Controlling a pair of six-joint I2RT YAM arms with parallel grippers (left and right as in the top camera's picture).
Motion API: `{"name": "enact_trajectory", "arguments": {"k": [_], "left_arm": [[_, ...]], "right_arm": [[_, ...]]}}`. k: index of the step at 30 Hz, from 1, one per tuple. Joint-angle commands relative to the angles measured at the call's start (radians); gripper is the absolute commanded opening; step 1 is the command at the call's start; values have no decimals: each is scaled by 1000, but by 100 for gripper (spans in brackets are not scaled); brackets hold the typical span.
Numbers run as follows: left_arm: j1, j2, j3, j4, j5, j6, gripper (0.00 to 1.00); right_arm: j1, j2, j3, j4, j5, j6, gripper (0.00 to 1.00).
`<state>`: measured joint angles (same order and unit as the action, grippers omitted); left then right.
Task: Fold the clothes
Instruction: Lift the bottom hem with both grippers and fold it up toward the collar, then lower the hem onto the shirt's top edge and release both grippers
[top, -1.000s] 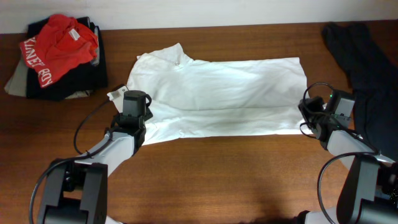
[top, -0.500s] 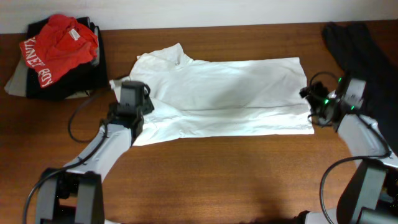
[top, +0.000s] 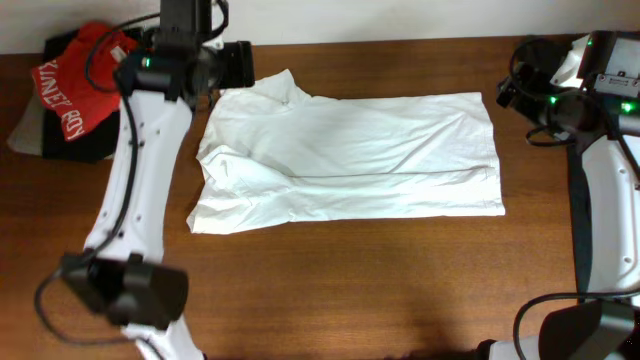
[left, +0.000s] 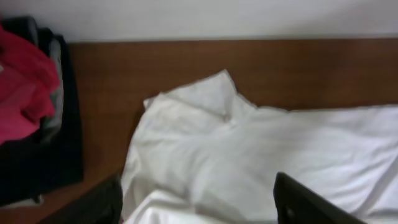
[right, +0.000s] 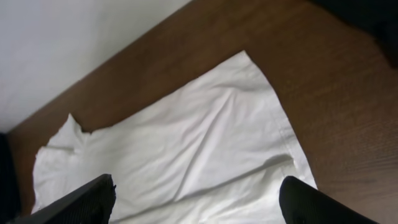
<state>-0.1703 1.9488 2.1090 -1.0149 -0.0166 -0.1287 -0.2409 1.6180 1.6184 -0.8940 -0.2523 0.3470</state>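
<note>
Surface (top: 350, 280): brown wood, white T-shirt (top: 350, 160) spread at its middle, long axis left to right, collar end left, hem right.

Red shirt (top: 90, 75) on pile at far-left corner, clear of the work.

Both arms high at far edge. T-shirt lies below and toward near side of each, so next grasp likely means coming down onto an end.

Left gripper (left: 199, 208) over collar corner, released, empty. Right gripper (right: 199, 205) over hem, released, empty.

Half a second earlier both sat low at T-shirt's side edges; now lifted back, cloth left flat.
</note>
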Motion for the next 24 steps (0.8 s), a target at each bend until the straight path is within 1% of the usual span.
{"name": "enact_trajectory", "arguments": {"k": [1, 4, 6, 7, 8, 9, 14, 20, 24], "left_arm": [[51, 217, 218, -108, 25, 67, 79], [97, 341, 292, -89, 62, 67, 79], [130, 409, 308, -66, 152, 72, 79], [145, 439, 308, -46, 216, 93, 79], [162, 473, 308, -16, 303, 128, 83], [173, 500, 308, 8, 340, 134, 84], [193, 618, 308, 92, 342, 149, 84], [184, 696, 308, 180, 342, 149, 84], [180, 725, 308, 196, 314, 148, 84]], "right_arm": [[6, 64, 19, -24, 5, -68, 88], [10, 130, 19, -37, -5, -109, 88], [18, 182, 19, -42, -5, -134, 88], [24, 211, 19, -42, -6, -146, 88], [31, 234, 19, -42, -6, -155, 86], [40, 261, 19, -37, -5, -168, 86], [94, 352, 19, -26, 42, -175, 85], [144, 369, 19, -22, 98, -174, 85], [152, 369, 19, -22, 122, -154, 84]]}}
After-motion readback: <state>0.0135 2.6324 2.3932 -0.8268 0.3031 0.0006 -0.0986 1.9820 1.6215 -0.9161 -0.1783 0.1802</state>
